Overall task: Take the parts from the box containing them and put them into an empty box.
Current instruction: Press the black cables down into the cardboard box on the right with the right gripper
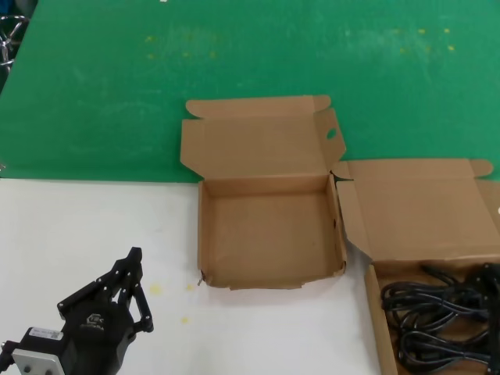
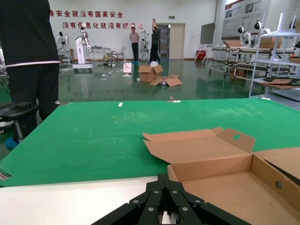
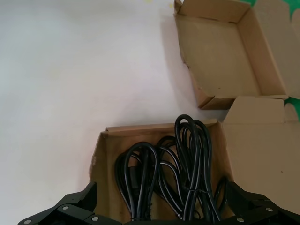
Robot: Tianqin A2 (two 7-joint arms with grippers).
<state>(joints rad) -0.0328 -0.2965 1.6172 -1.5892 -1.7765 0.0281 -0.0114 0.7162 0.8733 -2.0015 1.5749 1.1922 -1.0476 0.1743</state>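
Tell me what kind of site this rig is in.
Probably a robotics lab or factory hall: humanoid robots stand in the background, metal racks line the polished green floor, and cardboard boxes lie scattered on it.

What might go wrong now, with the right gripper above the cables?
The black cables lie as tangled coils in the plain-flapped box, so the open right gripper above them may lift several at once or drag the box. The empty box has a torn front corner; a cable could snag there.
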